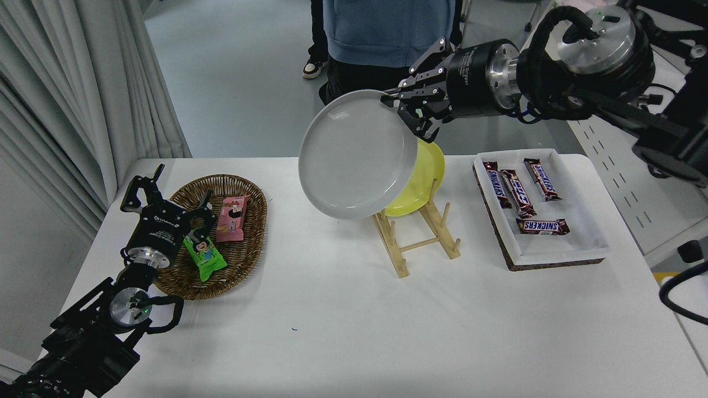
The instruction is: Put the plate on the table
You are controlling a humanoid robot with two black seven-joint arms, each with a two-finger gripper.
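Observation:
The light-grey plate [354, 157] hangs tilted in the air above the wooden rack [415, 235], its inner face toward me. My right gripper [402, 105] is shut on the plate's upper right rim and reaches in from the right. The plate hides part of the yellow plate [426, 177] that stands in the rack. The white table [354, 320] lies below. My left gripper [166, 204] is parked at the lower left, open, over the wicker basket.
A wicker basket [243, 265] with snack packs sits at the left. A white tray [553, 243] with several chocolate bars sits at the right. A person in a blue top [387, 27] stands at the far side. A white desk [625, 182] stands at the right.

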